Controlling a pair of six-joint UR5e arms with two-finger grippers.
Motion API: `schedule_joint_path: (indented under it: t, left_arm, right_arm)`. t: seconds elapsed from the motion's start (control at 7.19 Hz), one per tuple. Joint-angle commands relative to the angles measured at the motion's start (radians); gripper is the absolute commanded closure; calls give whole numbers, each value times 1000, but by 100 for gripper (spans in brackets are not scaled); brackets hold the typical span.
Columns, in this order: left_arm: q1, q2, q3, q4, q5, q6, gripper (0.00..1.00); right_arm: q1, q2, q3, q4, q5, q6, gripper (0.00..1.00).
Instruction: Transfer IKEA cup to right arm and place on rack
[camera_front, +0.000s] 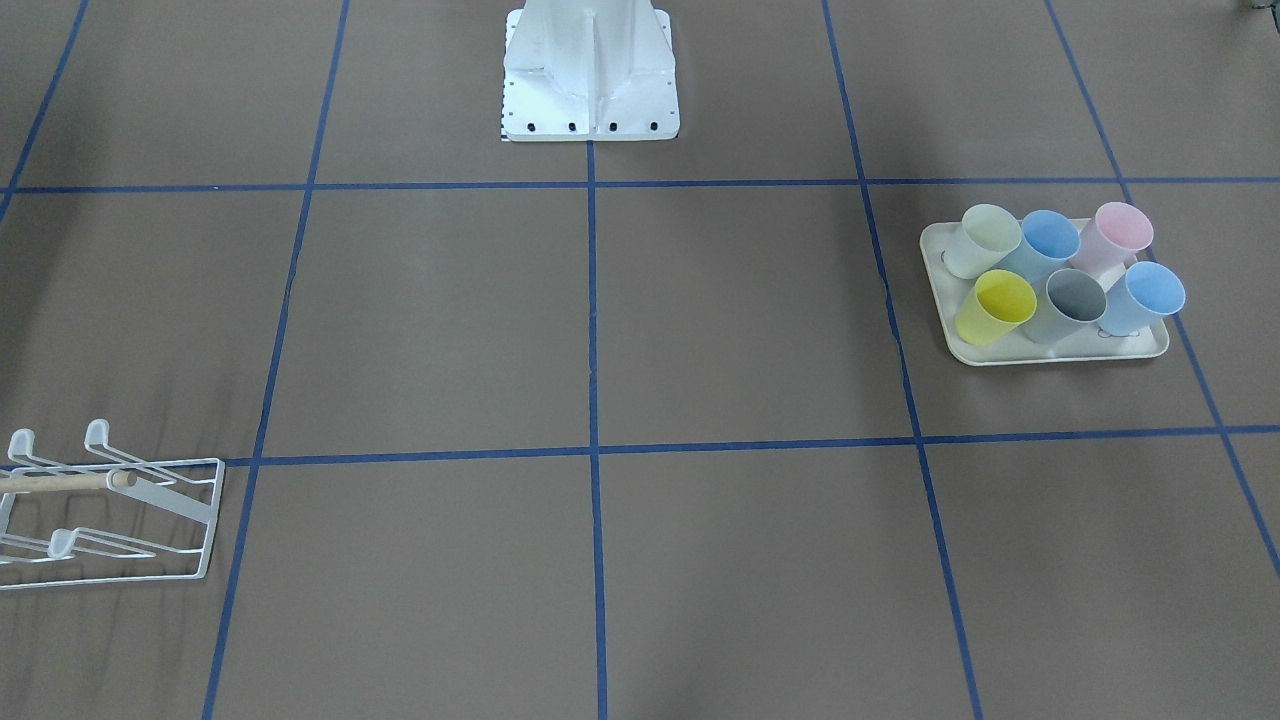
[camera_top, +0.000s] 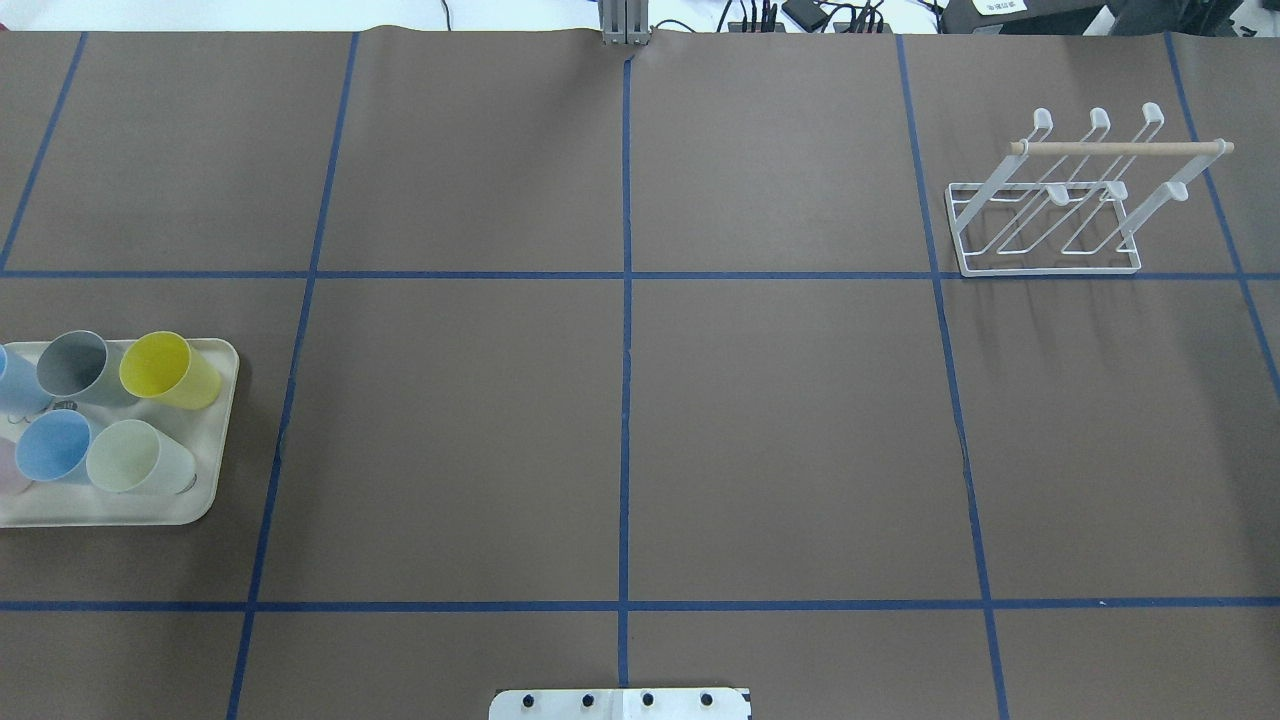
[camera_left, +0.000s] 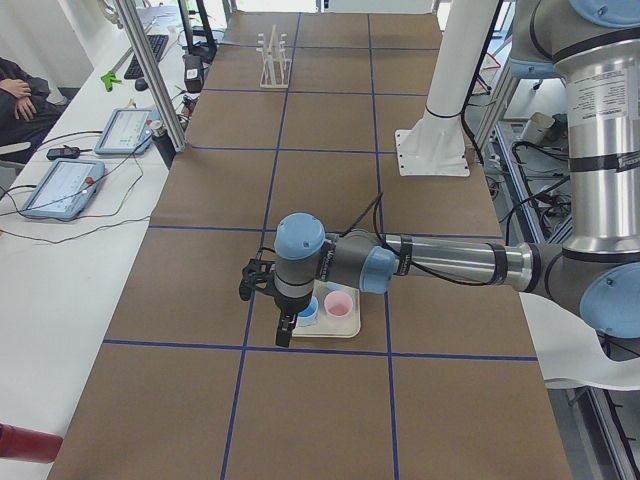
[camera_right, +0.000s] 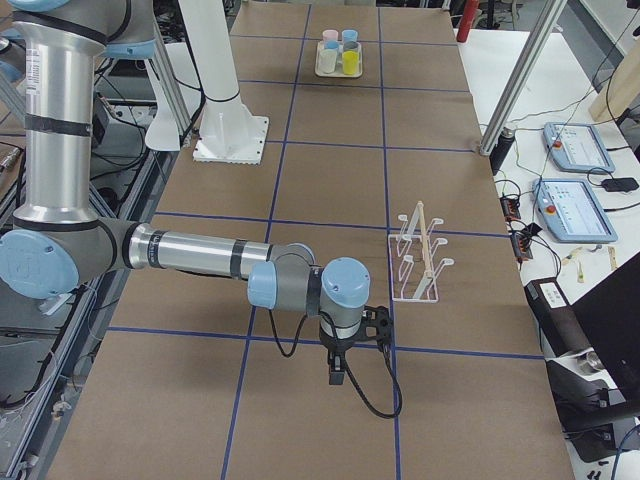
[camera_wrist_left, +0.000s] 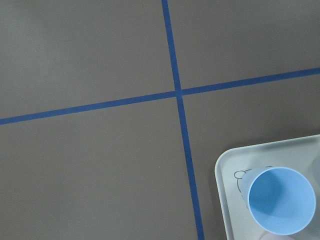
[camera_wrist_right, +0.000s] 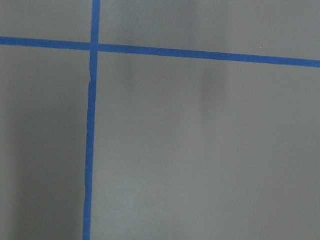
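Several pastel IKEA cups (camera_front: 1005, 305) stand on a cream tray (camera_front: 1060, 355) on the robot's left side of the table; the overhead view has the cups (camera_top: 165, 368) and tray (camera_top: 120, 512) at its left edge. The left wrist view looks down on a blue cup (camera_wrist_left: 281, 207) on the tray's corner (camera_wrist_left: 227, 170). My left gripper (camera_left: 284, 328) hangs over the tray's edge; I cannot tell whether it is open or shut. The white wire rack (camera_top: 1050, 205) stands bare on the far right. The right arm's gripper (camera_right: 337, 375) hovers over bare table near the rack (camera_right: 420, 255); whether it is open or shut cannot be told.
The robot's white base (camera_front: 590, 85) stands at the table's middle edge. Blue tape lines (camera_top: 626, 330) divide the brown tabletop into squares. Tablets (camera_left: 65, 185) and cables lie on a side bench, beside which a person sits.
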Motion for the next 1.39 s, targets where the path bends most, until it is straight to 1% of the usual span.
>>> schedule_joint_path:
  t: [0.0,0.14,0.28,0.56,0.7,0.97,1.11,1.25]
  left_arm:
    - [0,-3,-3,-43,10,-4,0]
    - [2,-3,-4,-58,8,1,0]
    - [2,-3,-3,-113,4,-2,0]
    - [2,-6,-4,-131,7,6,0]
    - [0,-14,5,-185,4,4,0]
    - [0,-21,25,-307,2,-11,0]
    - [0,-35,30,-350,16,-101,0]
    - [-1,-29,48,-444,42,-111,0]
  right_arm:
    - [1,0,7,1,0,-4,0]
    - [1,0,13,2,0,-7,0]
    - [1,2,23,2,0,-12,0]
    - [-1,17,39,4,-3,-7,0]
    - [1,20,49,37,-5,-6,0]
    - [1,18,41,245,-5,0,0]
    - [1,9,41,293,-3,2,0]
    - [-1,11,44,295,-3,3,0]
